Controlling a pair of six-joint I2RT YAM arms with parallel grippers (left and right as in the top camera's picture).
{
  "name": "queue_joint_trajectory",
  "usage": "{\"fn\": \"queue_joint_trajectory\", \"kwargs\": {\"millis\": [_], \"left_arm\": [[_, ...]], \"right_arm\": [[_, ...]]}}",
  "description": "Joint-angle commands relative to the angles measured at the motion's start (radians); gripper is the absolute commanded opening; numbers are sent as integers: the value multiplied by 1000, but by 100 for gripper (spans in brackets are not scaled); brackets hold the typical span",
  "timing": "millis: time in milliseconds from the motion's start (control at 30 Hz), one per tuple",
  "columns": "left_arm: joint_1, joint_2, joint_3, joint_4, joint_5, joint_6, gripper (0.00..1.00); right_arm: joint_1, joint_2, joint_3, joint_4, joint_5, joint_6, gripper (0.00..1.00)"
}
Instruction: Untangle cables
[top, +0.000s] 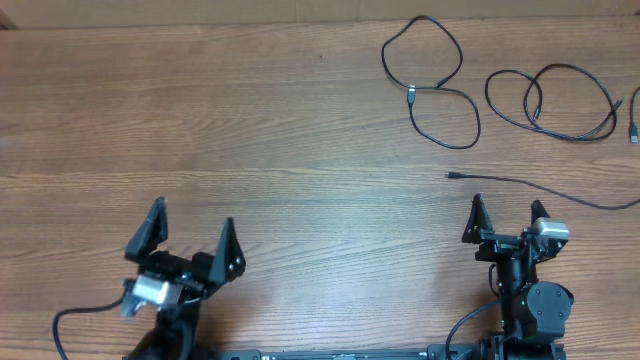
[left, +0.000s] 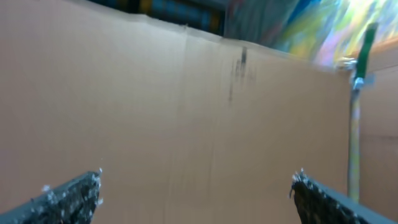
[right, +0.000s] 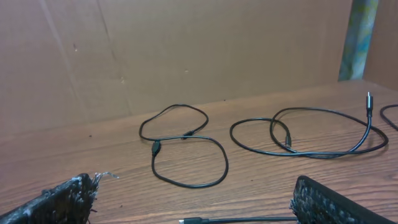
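We find the cables (top: 411, 95) far right — nearest strand (top: 455, 176) runs left-right just beyond the right gripper (top: 508, 206), spread, empty.

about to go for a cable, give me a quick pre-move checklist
1. left gripper jaws open, empty: ok
2. right gripper jaws open, empty: ok
3. figure-eight cable, double-loop cable and straight cable apart from each other in view: ok
4. no cable crosses itself: not ok, the figure-eight and double-loop cables do
5. straight cable's far end located: cannot tell, it runs off the right edge
6. table bare between right gripper and straight cable: ok
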Motion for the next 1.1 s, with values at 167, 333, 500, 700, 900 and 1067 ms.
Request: {"fn": "queue_joint_trajectory", "kwargs": {"millis": [167,333,500,700,900,1067], "left_arm": [[10,-11,-6,-306,-45,26,100],[10,-11,-6,-557,-93,26,100],[10,-11,-6,-647,-119,84,99],[10,-11,-6,-646,-117,97,100],[32,-11,-6,-647,-119,125,99],[64,-11,-6,-647,-116,138,100]], "right_arm": [[-4,-8,-11,7,6,-3,100],[-4,-8,-11,7,6,-3,100],[-4,-8,-11,7,6,-3,100],[-4,-8,-11,7,6,-3,100],[-4,-8,-11,7,6,-3,100],[-4,-8,-11,7,6,-3,100]]}}
